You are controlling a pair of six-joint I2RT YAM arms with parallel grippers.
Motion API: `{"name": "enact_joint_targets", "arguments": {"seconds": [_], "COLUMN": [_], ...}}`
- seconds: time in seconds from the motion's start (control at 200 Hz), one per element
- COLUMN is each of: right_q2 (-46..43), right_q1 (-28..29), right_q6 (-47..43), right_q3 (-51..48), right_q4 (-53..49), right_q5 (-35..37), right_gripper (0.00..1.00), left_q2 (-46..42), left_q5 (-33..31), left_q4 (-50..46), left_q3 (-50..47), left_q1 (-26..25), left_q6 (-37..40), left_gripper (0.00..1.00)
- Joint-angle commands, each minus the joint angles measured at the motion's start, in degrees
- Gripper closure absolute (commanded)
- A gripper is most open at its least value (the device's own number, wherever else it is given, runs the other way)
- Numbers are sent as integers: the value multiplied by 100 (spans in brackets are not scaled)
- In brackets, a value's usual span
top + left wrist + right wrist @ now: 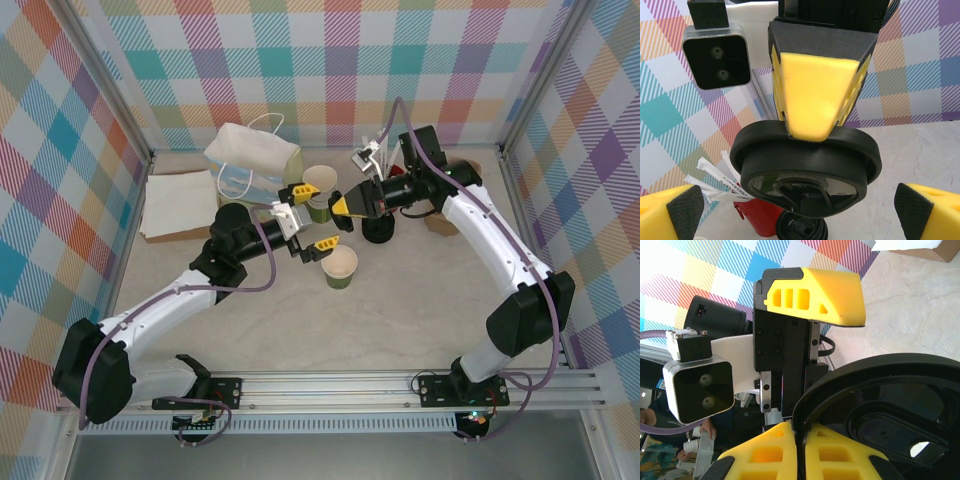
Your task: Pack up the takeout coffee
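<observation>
Your right hand is pinched shut on the rim of the black lid. In the left wrist view one of its yellow fingers lies over the lid's upper edge, and the lid hangs below it, tilted, with its top side toward that camera. Your left hand is spread wide and grips nothing. Its two pads sit at the bottom corners of its own view, one on either side of the lid and apart from its rim. From the right wrist, one left finger stands above the lid's edge with a gap between them.

Seen from above, the two hands meet nose to nose over the far half of the table. The green cup stands upright and lidless just beside the left hand's nearer finger, on the side toward the arm bases — its mouth is uncovered. A second green cup stands beyond the farther finger, near the gift bag. The stack of black lids sits just beside the right hand. A red holder of paper-wrapped sticks shows behind the held lid. Flat papers lie against the left wall.

Your open room is toward the bases — bare table surface between the two forearms.
</observation>
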Motion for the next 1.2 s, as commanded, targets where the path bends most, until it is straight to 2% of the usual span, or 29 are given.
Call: {"name": "enact_joint_targets", "arguments": {"seconds": [0.0,0.685,0.985,1.195], "right_q2": [62,212,203,188], "right_q1": [64,236,239,236], "right_q6": [-166,-227,-250,-304], "right_q3": [-88,52,39,8], "right_q4": [11,-31,4,-54], "right_q5": [-153,-334,-396,-352], "right_gripper": [91,92,92,92], "left_q2": [165,602,578,521], "left_q5": [242,465,543,488], "left_q4": [404,800,642,432], "left_q3": [89,333,333,351], "left_q1": [-21,-30,-30,-30], "left_q6": [-193,-476,-432,-295], "left_gripper": [0,0,0,7]}}
